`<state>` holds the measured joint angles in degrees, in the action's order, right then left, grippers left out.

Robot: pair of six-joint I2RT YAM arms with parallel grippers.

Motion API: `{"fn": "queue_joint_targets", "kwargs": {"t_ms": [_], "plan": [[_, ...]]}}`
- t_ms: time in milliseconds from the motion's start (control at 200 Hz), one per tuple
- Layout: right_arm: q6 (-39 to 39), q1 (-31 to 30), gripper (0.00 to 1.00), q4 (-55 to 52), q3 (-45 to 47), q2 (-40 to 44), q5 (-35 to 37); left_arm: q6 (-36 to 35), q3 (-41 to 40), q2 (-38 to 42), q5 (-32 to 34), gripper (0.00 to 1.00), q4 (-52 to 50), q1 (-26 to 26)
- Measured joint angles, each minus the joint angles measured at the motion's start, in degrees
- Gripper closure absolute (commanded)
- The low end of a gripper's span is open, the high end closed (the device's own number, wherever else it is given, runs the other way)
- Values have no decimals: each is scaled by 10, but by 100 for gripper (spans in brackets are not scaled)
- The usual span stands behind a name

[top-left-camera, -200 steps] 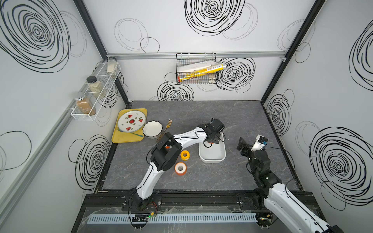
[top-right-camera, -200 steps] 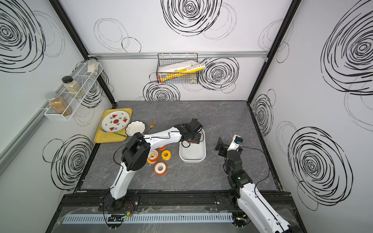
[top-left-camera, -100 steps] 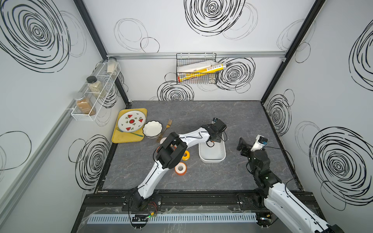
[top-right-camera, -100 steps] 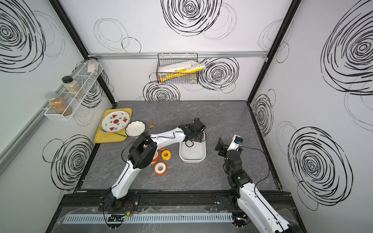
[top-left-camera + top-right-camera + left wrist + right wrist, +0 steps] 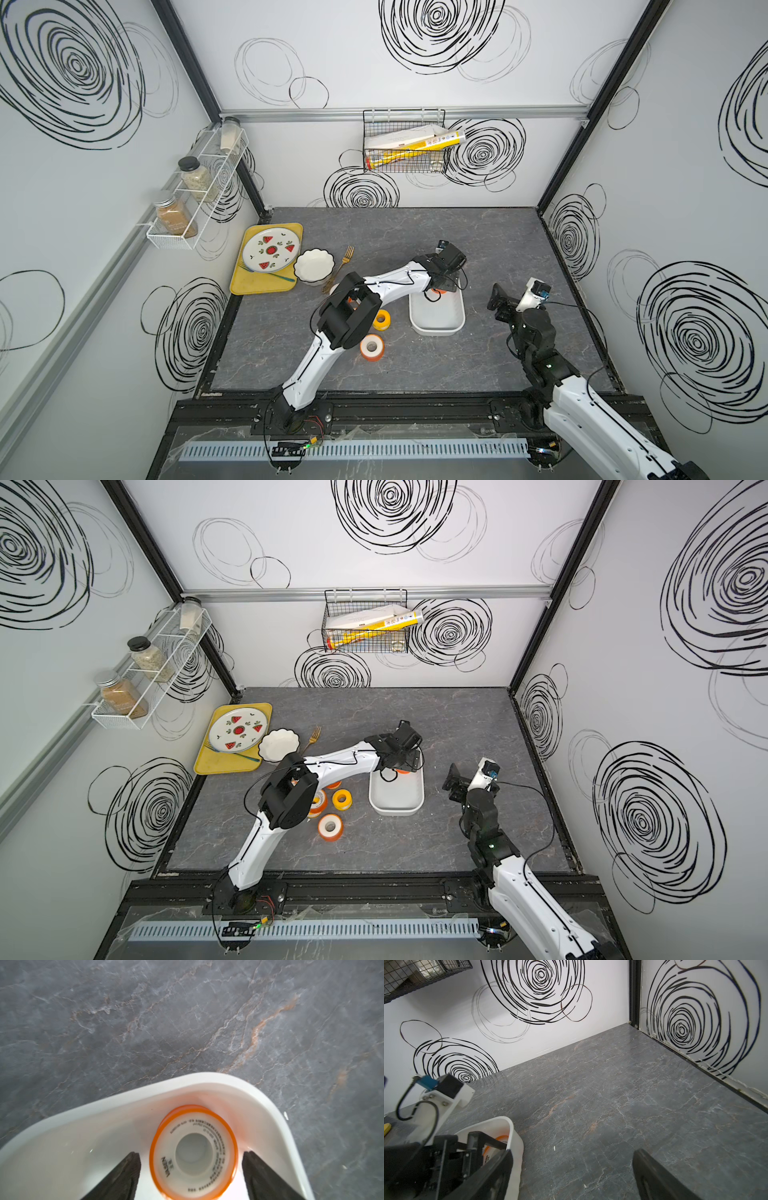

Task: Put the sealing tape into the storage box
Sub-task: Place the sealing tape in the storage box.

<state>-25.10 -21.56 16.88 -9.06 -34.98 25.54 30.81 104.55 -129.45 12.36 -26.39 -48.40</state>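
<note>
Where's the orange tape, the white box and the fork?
orange tape [image 5: 166, 1147]: left wrist view, white top face.
white box [image 5: 437, 329]: in a top view, under the left gripper.
fork [image 5: 348, 254]: in a top view, tines.

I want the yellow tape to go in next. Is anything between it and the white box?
Nothing visible: only bare tabletop separates the yellow tape from the storage box.

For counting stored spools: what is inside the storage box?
One orange tape spool lies tilted in a corner of the storage box; the open left gripper covers part of its floor.
</note>
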Motion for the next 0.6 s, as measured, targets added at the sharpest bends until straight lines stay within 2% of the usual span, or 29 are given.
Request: {"fn": "queue_joint_targets", "kwargs": {"t_ms": [145, 270, 420, 596], "plan": [[0, 0, 5, 0, 0, 0, 0, 0, -54, 80, 15, 60, 4, 0], [0, 0, 5, 0, 0, 0, 0, 3, -82, 123, 25, 76, -1, 0], [0, 0, 5, 0, 0, 0, 0, 2, -106, 123, 22, 81, -11, 0], [0, 0, 5, 0, 0, 0, 0, -1, -107, 86, 7, 83, -24, 0]]}}
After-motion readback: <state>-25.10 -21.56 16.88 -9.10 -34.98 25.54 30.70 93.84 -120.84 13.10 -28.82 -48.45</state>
